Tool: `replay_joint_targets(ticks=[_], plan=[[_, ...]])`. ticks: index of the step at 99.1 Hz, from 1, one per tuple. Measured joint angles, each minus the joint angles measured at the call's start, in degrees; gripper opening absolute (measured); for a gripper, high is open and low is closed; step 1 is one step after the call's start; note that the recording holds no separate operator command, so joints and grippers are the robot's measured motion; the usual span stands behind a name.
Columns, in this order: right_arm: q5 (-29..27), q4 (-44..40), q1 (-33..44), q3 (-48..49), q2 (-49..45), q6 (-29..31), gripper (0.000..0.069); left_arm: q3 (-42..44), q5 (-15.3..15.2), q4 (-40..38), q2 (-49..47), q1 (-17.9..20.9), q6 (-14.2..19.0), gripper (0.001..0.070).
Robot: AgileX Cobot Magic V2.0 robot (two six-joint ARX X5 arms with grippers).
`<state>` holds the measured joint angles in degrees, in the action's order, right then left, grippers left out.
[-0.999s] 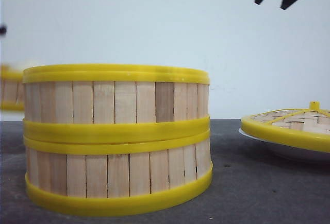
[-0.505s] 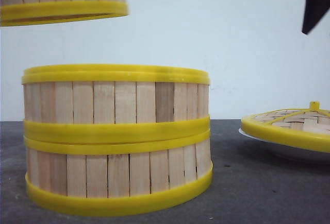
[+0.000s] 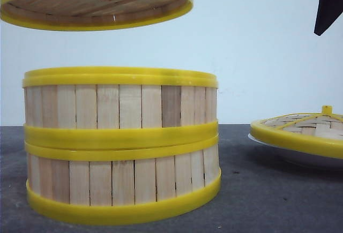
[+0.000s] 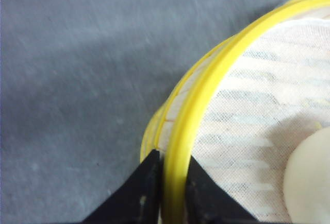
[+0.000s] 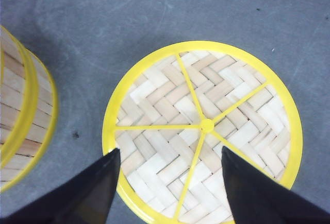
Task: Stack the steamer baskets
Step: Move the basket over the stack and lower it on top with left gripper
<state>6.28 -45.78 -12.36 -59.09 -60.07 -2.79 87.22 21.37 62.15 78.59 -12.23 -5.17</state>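
Note:
Two steamer baskets (image 3: 122, 144) stand stacked on the grey table, left of centre. A third steamer basket (image 3: 96, 5) hangs in the air above them, a little to their left, its slatted underside showing. My left gripper (image 4: 172, 170) is shut on that basket's yellow rim (image 4: 216, 74), one finger inside the wall and one outside. White cloth (image 4: 258, 116) lines the held basket. My right gripper (image 5: 170, 150) is open above the woven lid (image 5: 201, 126), apart from it. One of its dark fingers (image 3: 328, 2) shows at the top right of the front view.
The woven lid (image 3: 303, 128) with its yellow knob lies on a white plate (image 3: 289, 155) at the right of the table. A pale round item (image 4: 309, 183) lies in the held basket. The stack's wall (image 5: 20, 121) stands left of the lid.
The third basket has risen from table level at the far left and moved right, over the stack. The right gripper shifted right early on, then stayed.

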Motion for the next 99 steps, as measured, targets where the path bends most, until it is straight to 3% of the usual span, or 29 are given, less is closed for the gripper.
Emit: replay_joint_targets(ticks=[21,39,99], plan=[[0.00,0.22,0.00,0.00,0.02,0.00,0.0383,0.00,-0.37,1.81,1.86,-3.37,-0.20,0.0028],[0.00,0.24,0.00,0.00,0.04,0.00,0.0383,0.00,-4.07,2.19,5.11,-5.66,-0.39,0.0028],[0.00,0.22,0.00,0.00,0.04,0.00,0.0383,0.00,-4.59,-0.68,10.64,-5.95,-1.27,0.0028]])
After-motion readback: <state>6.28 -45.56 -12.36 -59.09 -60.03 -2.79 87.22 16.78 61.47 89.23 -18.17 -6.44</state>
